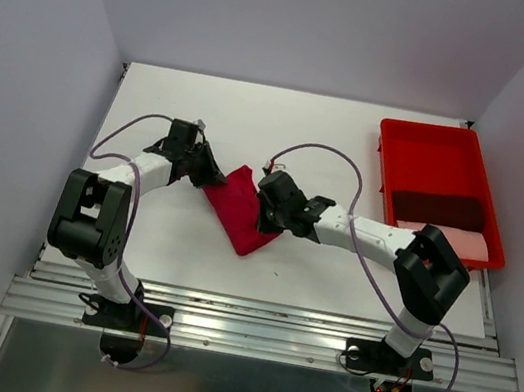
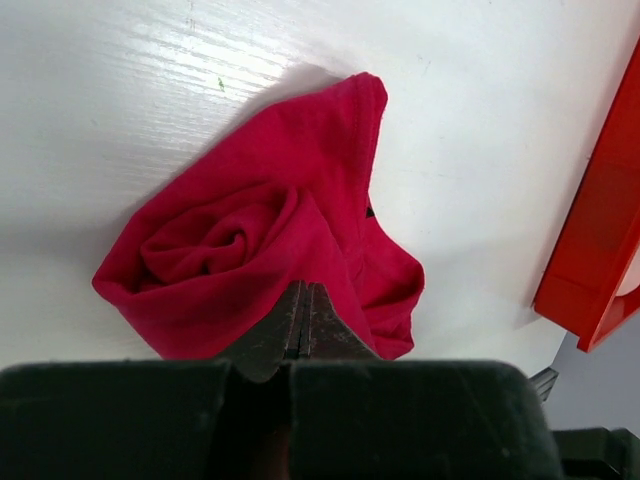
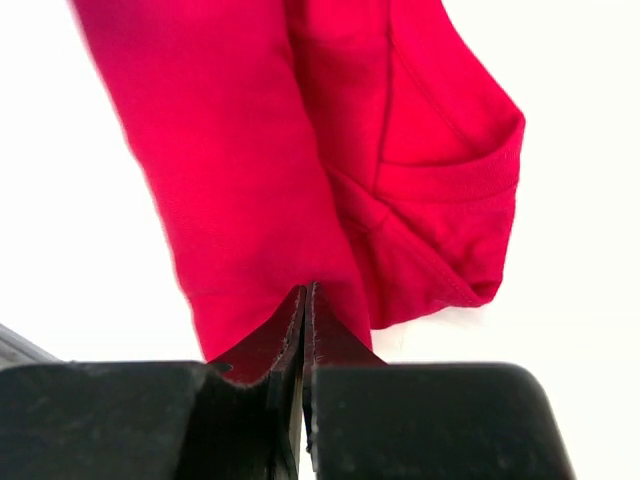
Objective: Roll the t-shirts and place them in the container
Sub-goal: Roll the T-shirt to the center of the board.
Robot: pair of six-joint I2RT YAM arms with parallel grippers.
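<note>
Crimson t-shirt (image 1: 242, 211) lies bunched mid-table (image 1: 351, 151), between my two tools.

Top view: left gripper (image 1: 213, 173) sits at the shirt's far-left corner and right gripper (image 1: 265, 215) at its right edge. Dark maroon t-shirt (image 1: 438, 207) and pale pink t-shirt (image 1: 455, 240) lie in the red tray (image 1: 426, 130) at far right, well apart from the work. Risk: the arms are angled toward each other over a small bundle. If either closes in further, the wrists could knock together.

Left wrist: left gripper (image 2: 303, 298) has its jaws pressed together, and the crimson t-shirt (image 2: 250, 250) rises to a peak at the tips, so I judge a thin pinch. A loose spiral shows at one end, and the neck end trails flat to the right. Risk: a slack roll opens if I pull sideways, and the trailing flap could wrinkle in. The red tray (image 2: 600, 230) is near on the right, so a wide swing could clip it.

Right wrist: right gripper (image 3: 305, 300) is also closed tight on a fold edge of the crimson t-shirt (image 3: 250, 170). Only a sliver is caught. Risk: the hem slips free under tension. Uneven pull from the two sides would skew the roll.
</note>
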